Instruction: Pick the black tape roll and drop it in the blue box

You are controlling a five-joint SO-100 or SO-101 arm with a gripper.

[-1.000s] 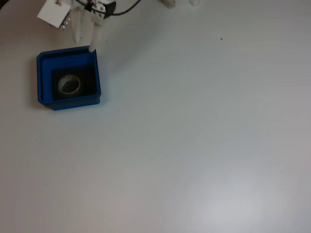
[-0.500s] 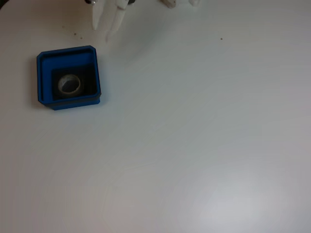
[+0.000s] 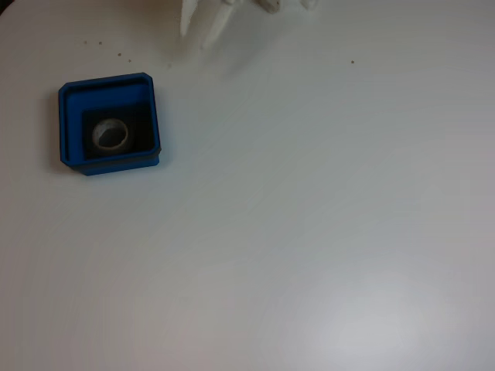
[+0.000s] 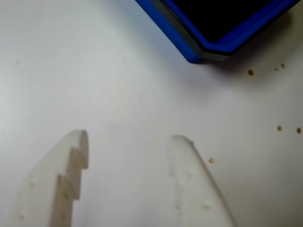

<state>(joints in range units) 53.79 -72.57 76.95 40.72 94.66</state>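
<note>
The black tape roll (image 3: 110, 134) lies flat on the black floor inside the blue box (image 3: 69, 104) at the left of the fixed view, its pale core showing. My gripper (image 3: 193, 40) hangs at the top edge of that view, up and to the right of the box, well apart from it. Its two white fingers are spread with nothing between them. In the wrist view the gripper (image 4: 130, 137) is open over bare table, and a corner of the blue box (image 4: 199, 47) shows at the top.
White table surface spreads across the middle and right of the fixed view. Small dark specks (image 3: 120, 55) dot the table above the box, and in the wrist view similar specks (image 4: 279, 127) lie near the box corner. White arm parts (image 3: 269, 5) sit at the top edge.
The gripper has pulled away from the box's top right corner, moving up and to the right toward the top edge. The tape roll stays in the box.
</note>
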